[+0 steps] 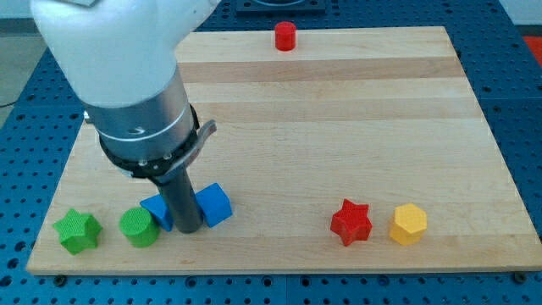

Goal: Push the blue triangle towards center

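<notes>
Wooden board on a blue pegboard bench. Robot arm w/ dark rod stands at the board's lower left; my tip rests on the wood, no gripper, nothing held. Blue triangle touches the rod on the view's left, partly hidden behind it. Blue cube sits just right of my tip. Green cylinder is near, left of the triangle, w/ green star further left. Red star and yellow hexagon lie well to the right. Red cylinder is far off at the top edge.
</notes>
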